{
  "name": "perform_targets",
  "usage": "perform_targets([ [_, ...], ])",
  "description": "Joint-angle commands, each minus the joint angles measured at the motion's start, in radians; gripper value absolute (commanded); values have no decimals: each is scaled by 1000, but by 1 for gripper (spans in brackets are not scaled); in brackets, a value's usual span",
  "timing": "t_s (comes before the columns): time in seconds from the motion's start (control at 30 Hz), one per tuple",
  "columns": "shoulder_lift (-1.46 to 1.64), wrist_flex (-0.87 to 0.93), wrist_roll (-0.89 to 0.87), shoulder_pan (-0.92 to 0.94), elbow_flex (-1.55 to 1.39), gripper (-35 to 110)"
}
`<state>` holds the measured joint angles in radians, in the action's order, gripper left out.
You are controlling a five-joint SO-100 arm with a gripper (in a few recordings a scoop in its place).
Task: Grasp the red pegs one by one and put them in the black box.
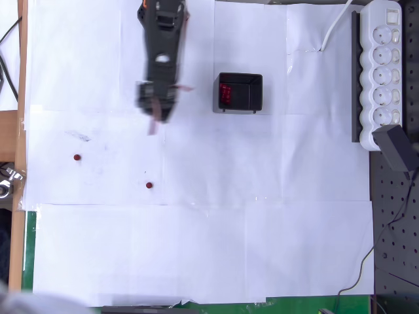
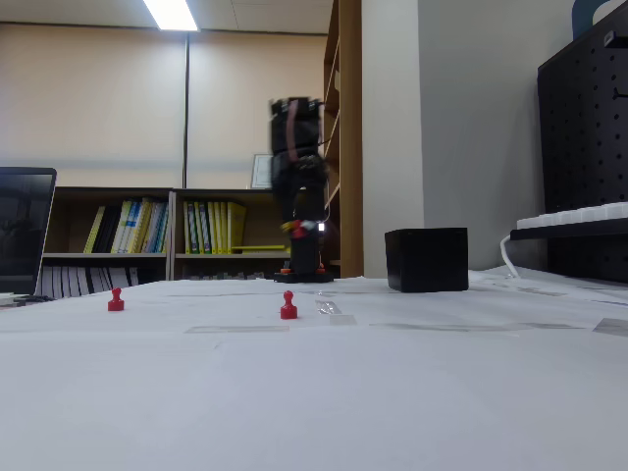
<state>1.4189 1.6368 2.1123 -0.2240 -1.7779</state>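
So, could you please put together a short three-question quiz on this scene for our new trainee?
1. True or false: the black box already holds red pegs.
2. How many red pegs stand loose on the white paper? A) none B) two C) five
3. Fill in: in the overhead view, the arm's gripper is to the ____ of the box.

Key:
1. True; red shows inside it from above.
2. B: one peg and another peg.
3. Left.

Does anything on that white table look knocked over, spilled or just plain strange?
Nothing stands out. Two red pegs stand upright on the white paper, apart from each other. The black box sits squarely with red pegs inside. The arm is blurred.
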Motion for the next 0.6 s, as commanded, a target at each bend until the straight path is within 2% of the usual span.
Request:
perform_targets([
  [0.0,-84,61,120,-261,-164,0],
  [0.1,-51,34,156,-400,-166,0],
  [0.3,60,-17,235,-565,-155,0],
  [0.57,156,-272,288,-520,52,0],
])
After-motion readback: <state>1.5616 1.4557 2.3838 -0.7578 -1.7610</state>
